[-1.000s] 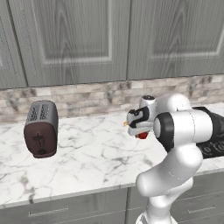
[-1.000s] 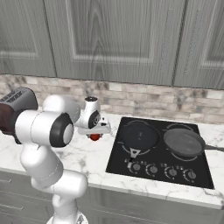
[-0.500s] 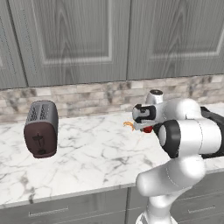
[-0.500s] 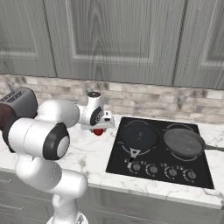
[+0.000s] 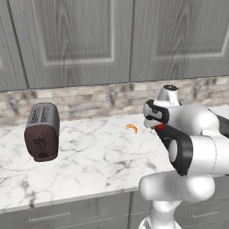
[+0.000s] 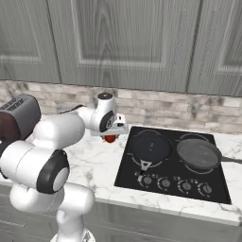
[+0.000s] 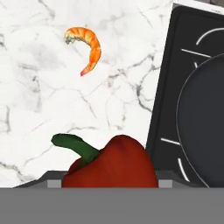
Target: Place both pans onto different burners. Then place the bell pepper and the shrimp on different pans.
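Hand view looks down on the pepper point(image 7: 111, 164), red with a green stem, sitting right at the end effector, low in the frame; its fingertips cannot be made out, so whether the jaws clasp the pepper or merely stand around it cannot be told. Beyond the pepper, well apart from it on the white marble surface point(image 7: 39, 78), lies the shrimp point(image 7: 85, 46), curled and orange. To the side of the end effector is the black cooktop point(image 7: 164, 113), with a pan point(image 7: 203, 118) resting on a burner point(image 7: 186, 144) whose ring lines show around its rim.

From the right base view, the end effector point(image 6: 110, 134) is raised above the surface beside the cooktop's left edge, with the red pepper showing under it. Past it sit the black pan point(image 6: 150, 146) and, farther off, the grey pan point(image 6: 198, 153), each on its own burner. A toaster point(image 6: 16, 118) stands well behind the arm.
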